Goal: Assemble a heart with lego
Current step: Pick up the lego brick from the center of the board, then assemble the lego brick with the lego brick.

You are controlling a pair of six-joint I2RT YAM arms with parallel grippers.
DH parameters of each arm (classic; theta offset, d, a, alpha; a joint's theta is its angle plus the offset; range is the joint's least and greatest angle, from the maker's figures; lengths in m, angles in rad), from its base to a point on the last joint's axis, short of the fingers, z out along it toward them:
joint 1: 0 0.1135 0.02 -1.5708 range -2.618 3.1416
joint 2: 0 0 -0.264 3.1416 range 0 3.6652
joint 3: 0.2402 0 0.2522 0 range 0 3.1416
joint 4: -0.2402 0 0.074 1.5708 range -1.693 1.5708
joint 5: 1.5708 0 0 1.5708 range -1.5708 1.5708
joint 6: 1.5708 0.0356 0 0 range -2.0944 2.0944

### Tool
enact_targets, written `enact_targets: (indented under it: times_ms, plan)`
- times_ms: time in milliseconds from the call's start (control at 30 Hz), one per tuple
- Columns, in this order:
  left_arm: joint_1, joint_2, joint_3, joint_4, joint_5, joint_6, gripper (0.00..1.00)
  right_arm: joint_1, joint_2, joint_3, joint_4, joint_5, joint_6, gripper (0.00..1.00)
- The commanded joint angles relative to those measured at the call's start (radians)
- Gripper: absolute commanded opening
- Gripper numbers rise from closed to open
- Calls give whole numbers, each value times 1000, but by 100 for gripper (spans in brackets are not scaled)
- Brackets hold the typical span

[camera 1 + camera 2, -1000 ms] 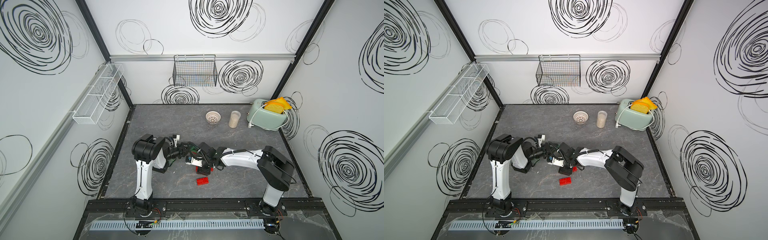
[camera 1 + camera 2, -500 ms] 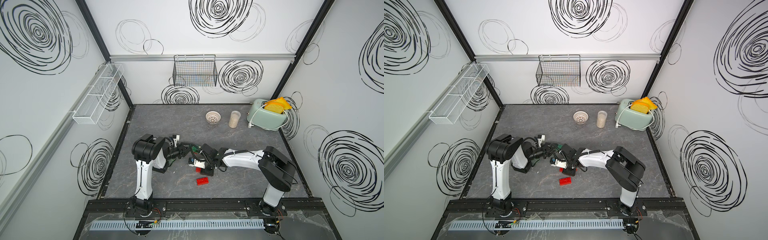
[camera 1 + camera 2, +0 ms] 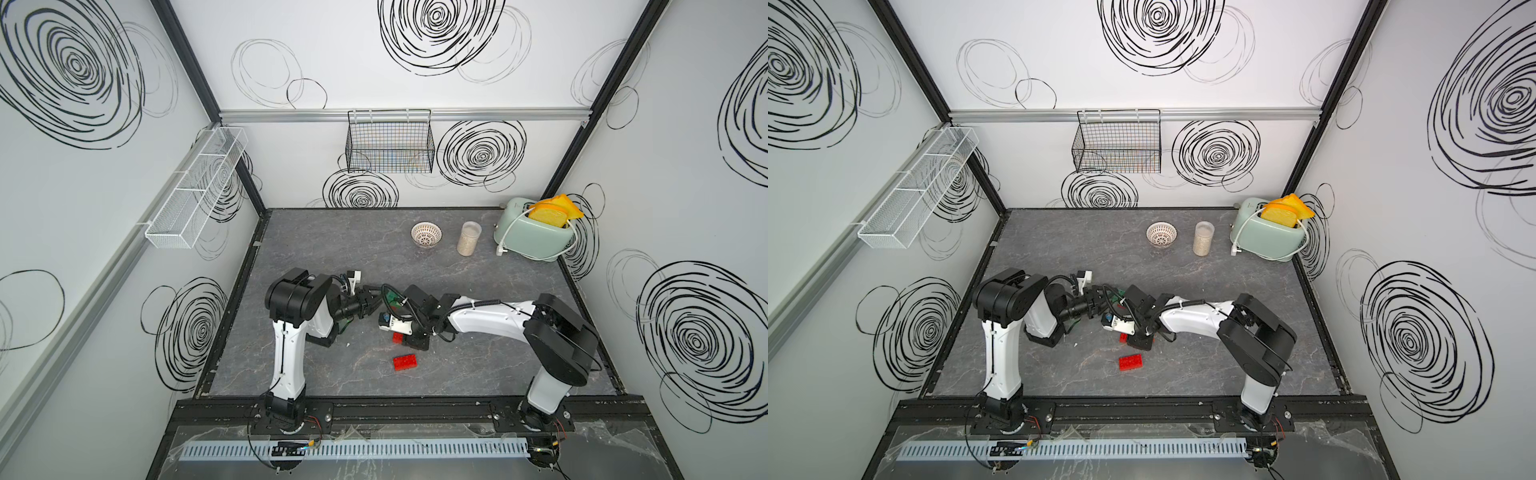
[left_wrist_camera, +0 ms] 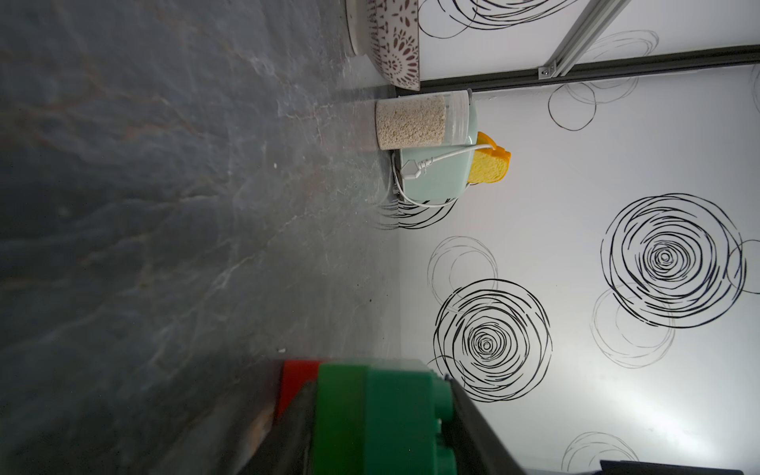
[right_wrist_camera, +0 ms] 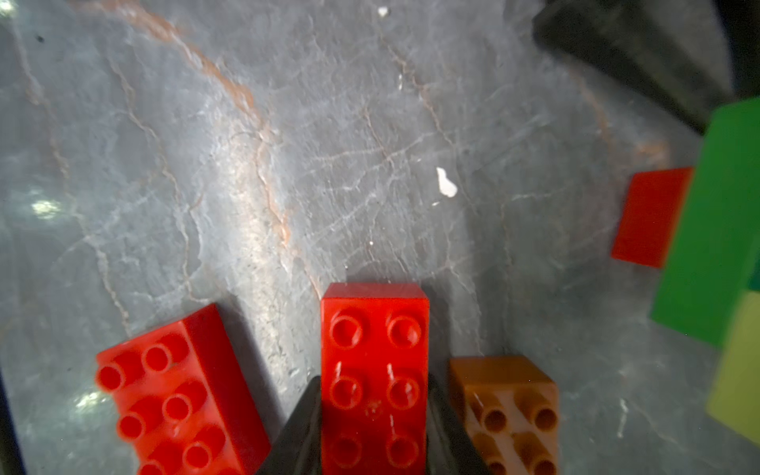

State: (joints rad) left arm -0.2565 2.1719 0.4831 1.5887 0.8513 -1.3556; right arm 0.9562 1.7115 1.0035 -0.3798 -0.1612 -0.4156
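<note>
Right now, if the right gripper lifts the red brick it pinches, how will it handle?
Red brick: hard plastic, so likely rigid and light. Its glossy flat sides may slip in the right gripper. Boxy, flat-based: unlikely to roll.

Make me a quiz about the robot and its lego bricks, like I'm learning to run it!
1. True or false: the right gripper is shut on a red brick.
2. One neighbour of that brick is red; the other is: A blue, B orange-brown, C white?
3. Fill in: the left gripper is closed on a ____ brick.
Key: 1 true; 2 B, the orange-brown brick; 3 green brick.
</note>
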Motion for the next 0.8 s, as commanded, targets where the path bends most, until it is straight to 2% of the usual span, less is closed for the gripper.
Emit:
enact_targets:
  times_ms: [0, 67, 300, 333, 367, 567, 767]
  plan:
    - [-4, 11, -13, 201, 0, -40, 56, -25, -78, 54, -70, -34, -15, 23]
    - [-4, 10, -15, 223, 0, -51, 64, -45, -102, 83, -101, -49, -17, 24]
    - [-4, -10, -23, 226, -15, -58, 82, -138, -95, 202, -150, -49, -29, 24]
    - [-2, -12, -26, 226, -19, -62, 92, -153, -77, 229, -160, -43, -29, 24]
    - [2, -14, -27, 225, -22, -63, 98, -169, -56, 258, -173, -47, -31, 24]
    - [34, -14, -42, 225, -37, -66, 97, -218, 88, 423, -237, -54, -31, 24]
    - [45, -2, -43, 226, -35, -65, 97, -218, 228, 596, -325, -83, -8, 25]
